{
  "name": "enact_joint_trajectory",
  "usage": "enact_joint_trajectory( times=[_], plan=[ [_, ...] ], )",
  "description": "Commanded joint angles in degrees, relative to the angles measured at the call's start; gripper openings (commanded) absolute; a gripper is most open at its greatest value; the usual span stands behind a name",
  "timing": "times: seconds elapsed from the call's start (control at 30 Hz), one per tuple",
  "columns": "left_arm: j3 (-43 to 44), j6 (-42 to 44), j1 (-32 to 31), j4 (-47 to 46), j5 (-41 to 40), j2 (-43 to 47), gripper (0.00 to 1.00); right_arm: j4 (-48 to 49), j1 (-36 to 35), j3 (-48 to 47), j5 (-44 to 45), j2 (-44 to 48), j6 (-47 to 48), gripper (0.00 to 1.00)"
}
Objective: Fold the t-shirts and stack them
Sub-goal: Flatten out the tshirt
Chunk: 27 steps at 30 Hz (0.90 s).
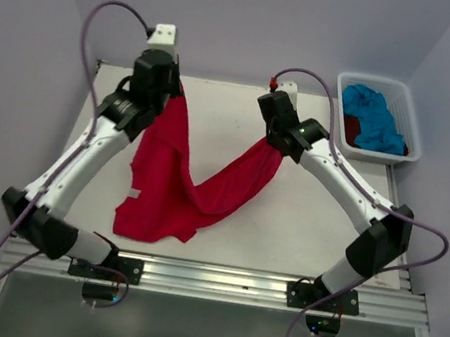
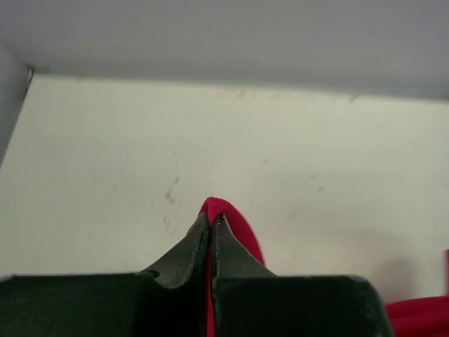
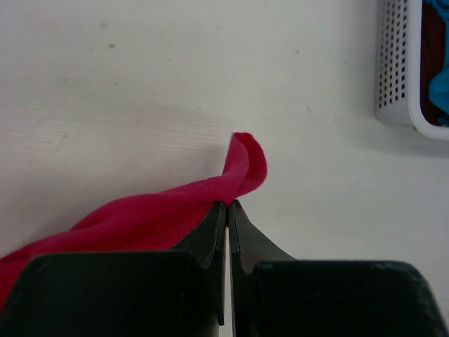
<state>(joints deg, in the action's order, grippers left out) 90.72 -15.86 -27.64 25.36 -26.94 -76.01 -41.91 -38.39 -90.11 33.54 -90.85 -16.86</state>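
Observation:
The bright red-pink t-shirt (image 1: 175,180) hangs between my two grippers and sags onto the table near the front left. My left gripper (image 1: 171,92) is shut on one edge of it at the back left; a fold of it pokes past the fingertips in the left wrist view (image 2: 223,212). My right gripper (image 1: 277,142) is shut on the other edge near the table's middle; the cloth curls over the fingertips in the right wrist view (image 3: 242,168). The turquoise blue t-shirt (image 1: 372,115) and the dark red t-shirt (image 1: 351,128) lie in the basket.
The white plastic basket (image 1: 407,106) stands at the table's back right corner; its perforated wall shows in the right wrist view (image 3: 397,63). A metal rail (image 1: 217,281) runs along the table's front edge. Purple walls close in the back and sides.

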Motion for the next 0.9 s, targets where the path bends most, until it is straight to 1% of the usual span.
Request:
enact_joint_trajectory(
  times=[0.0,0.1,0.2,0.3,0.37,0.5,0.53,0.57,0.67,0.73,0.77,0.8,0.87],
  plan=[
    [-6.8,-4.1,7.5,9.8,3.2,-7.0,0.00,-8.5,3.0,-6.4,7.7,-5.9,-6.3,0.00],
    [-13.4,-4.7,10.3,5.8,1.2,-10.5,0.00,-7.4,3.3,-6.2,7.2,-10.4,-6.9,0.00],
    [-16.8,-7.5,12.2,4.2,-0.7,-13.5,0.00,-6.6,3.8,-6.1,7.4,-15.7,-7.6,0.00],
    [-19.2,-8.6,13.5,2.0,-1.0,-13.8,0.00,-5.6,4.0,-6.2,7.6,-20.1,-8.0,0.00],
    [-19.7,-9.3,13.6,1.0,-2.9,-12.9,0.00,-4.0,4.0,-4.6,7.6,-21.1,-7.9,0.00],
    [-20.9,-12.5,14.3,1.4,-7.4,-10.2,0.00,4.1,5.5,-1.1,6.4,-21.7,-8.1,0.00],
    [-21.8,-12.7,14.4,-0.2,-8.0,-9.1,0.00,5.8,6.1,-0.4,5.8,-21.6,-8.4,0.00],
    [-22.8,-13.2,14.4,-1.3,-9.5,-6.1,0.00,7.3,6.7,0.1,7.0,-21.6,-8.9,0.00],
    [-27.9,-14.4,14.5,-6.0,-11.1,-0.2,0.00,9.2,10.4,-0.2,7.8,-21.9,-14.8,0.00],
    [-28.8,-14.8,14.5,-6.7,-12.1,1.6,0.00,10.0,11.3,-1.8,9.8,-22.6,-16.1,0.00],
    [-28.8,-15.1,14.5,-6.2,-13.1,1.5,0.00,9.0,11.9,-3.0,10.2,-24.0,-16.8,0.00],
    [-28.4,-16.0,14.5,-5.2,-13.8,1.3,0.00,8.3,12.4,-4.0,12.7,-24.6,-19.3,0.00],
    [-28.5,-16.0,14.6,-4.4,-13.6,0.9,0.00,8.4,13.9,-5.5,13.1,-25.5,-21.4,0.00]
  ],
)
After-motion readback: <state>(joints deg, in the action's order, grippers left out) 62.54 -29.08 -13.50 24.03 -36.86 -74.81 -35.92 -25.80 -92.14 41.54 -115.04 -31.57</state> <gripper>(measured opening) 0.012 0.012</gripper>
